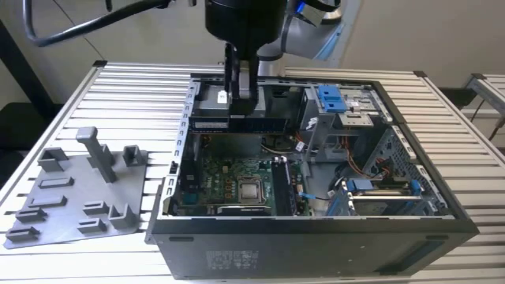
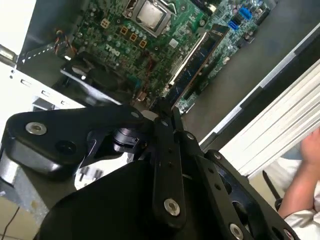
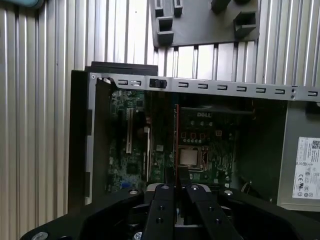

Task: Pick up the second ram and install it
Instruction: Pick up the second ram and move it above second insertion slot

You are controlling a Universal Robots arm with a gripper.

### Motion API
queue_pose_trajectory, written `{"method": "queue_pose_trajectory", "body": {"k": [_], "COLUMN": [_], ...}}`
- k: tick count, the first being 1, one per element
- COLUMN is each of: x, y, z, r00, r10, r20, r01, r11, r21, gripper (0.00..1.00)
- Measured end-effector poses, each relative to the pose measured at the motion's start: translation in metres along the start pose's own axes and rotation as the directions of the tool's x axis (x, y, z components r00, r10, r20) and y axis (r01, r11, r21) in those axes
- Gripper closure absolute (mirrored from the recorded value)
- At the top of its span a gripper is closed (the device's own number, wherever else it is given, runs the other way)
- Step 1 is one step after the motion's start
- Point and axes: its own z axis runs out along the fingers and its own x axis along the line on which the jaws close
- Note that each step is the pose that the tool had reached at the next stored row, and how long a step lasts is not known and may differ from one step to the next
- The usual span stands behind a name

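While my pincer (image 1: 239,111) grips the second ram (image 1: 272,124) above the far end of the open computer case (image 1: 316,248) on the table (image 1: 118,89), I judge the pickup done but the stick not yet seated in a slot on the motherboard (image 1: 229,177).

An open computer case (image 1: 316,248) sits on the slatted surface (image 1: 118,94), its motherboard (image 1: 217,177) and processor chip (image 1: 251,190) exposed. A grey fixture plate (image 1: 75,195) lies beside it, near the surface's edge at the exterior view's left.
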Motion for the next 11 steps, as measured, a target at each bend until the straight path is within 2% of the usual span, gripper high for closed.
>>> {"method": "queue_pose_trajectory", "body": {"k": [11], "x": [0.0014], "y": [-0.0501], "z": [-0.002], "r00": [1.0], "r10": [0.0], "r20": [0.0001], "r01": [0.0], "r11": [1.0], "r21": [-0.0003], "gripper": [0.86]}}
